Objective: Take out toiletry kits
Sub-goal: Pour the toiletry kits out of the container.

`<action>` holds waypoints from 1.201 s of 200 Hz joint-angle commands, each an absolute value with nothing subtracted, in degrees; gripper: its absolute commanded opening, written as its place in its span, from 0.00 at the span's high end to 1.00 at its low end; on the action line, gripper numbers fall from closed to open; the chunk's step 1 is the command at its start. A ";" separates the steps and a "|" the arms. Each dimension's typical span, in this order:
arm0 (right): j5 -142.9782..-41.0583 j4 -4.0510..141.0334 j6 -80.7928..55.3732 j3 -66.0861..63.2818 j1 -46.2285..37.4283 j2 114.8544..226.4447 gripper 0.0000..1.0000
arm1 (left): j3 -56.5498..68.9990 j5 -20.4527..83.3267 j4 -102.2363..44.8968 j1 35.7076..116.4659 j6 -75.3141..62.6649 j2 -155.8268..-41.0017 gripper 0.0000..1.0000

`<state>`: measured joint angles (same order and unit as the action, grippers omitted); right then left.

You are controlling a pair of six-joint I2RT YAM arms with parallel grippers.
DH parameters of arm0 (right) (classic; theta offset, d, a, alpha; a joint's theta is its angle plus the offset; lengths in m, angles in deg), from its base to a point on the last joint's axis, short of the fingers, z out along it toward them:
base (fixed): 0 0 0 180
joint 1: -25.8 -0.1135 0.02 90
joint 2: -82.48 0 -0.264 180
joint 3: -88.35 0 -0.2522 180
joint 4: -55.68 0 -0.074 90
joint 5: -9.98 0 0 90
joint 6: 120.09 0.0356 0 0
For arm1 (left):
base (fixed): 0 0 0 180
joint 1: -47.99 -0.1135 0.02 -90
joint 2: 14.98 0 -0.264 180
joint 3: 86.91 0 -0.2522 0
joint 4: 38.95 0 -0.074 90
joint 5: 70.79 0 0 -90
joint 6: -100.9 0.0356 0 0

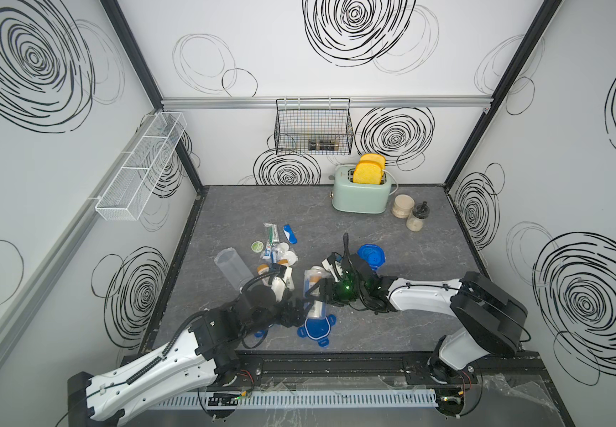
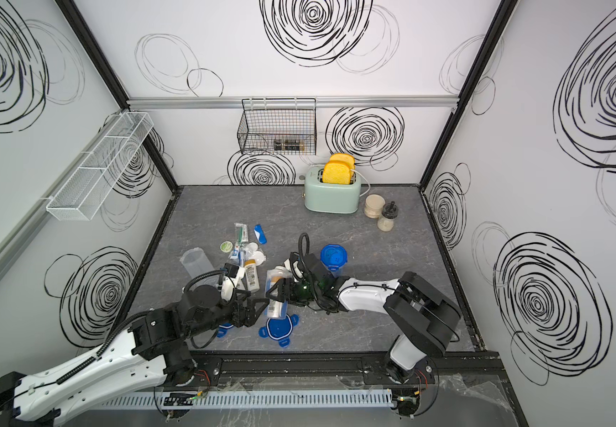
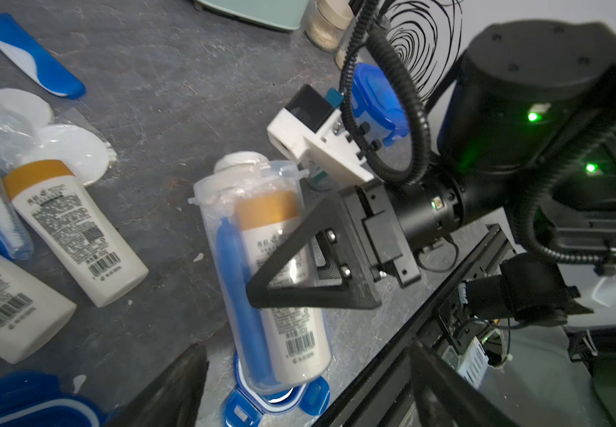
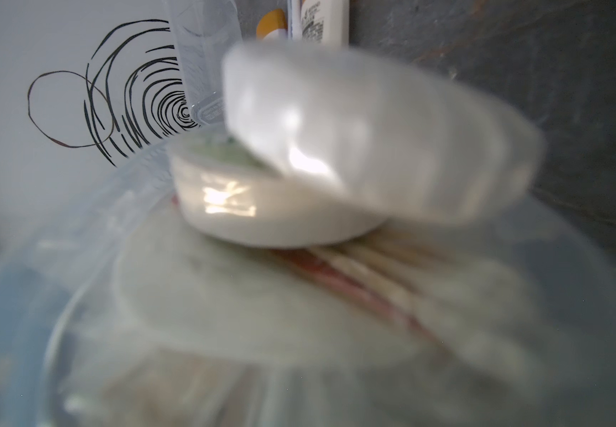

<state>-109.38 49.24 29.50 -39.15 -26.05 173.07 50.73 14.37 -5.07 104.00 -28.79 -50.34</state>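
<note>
Left wrist view: a clear jar [image 3: 210, 207] is clamped about its middle by the right gripper [image 3: 269, 288], with its base over a blue lid [image 3: 247, 406]. A cream bottle [image 3: 299, 340] and a blue toothbrush [image 3: 240, 281] are seen inside that jar. The left gripper [image 3: 306, 373] is spread wide. More kit pieces [image 3: 77, 233] are scattered beside the jar.

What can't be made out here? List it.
- Right wrist view: blurred, too close; what lies under the round tins in the clear jar.
- Left wrist view: left gripper's fingers, cut off by the bottom edge.
- Both top views: dark item in the wire basket, too small.
- A top view: blue-lidded jar's contents, hidden by lid and right arm.
</note>
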 commanded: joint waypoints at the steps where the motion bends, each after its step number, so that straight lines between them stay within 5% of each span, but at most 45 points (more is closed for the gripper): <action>1: -113.66 44.57 33.93 -36.09 -25.23 172.83 0.37 | 52.62 10.16 -8.84 106.53 -32.74 -50.64 0.10; 114: -118.59 43.77 36.70 -34.74 -24.03 174.38 0.36 | 55.75 9.48 -15.20 109.05 -35.30 -60.27 0.06; 190: -118.74 43.57 36.61 -34.67 -24.29 174.29 0.35 | 58.96 18.41 -22.86 102.22 -34.60 -61.36 0.25; 240: -118.78 43.51 36.59 -34.48 -24.37 174.34 0.33 | 60.00 19.96 -24.81 102.26 -34.77 -62.94 0.16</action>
<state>-116.79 47.90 35.71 -36.79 -24.13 174.54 58.95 18.50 -21.35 102.36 -34.51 -62.10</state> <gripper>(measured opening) 0.688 0.821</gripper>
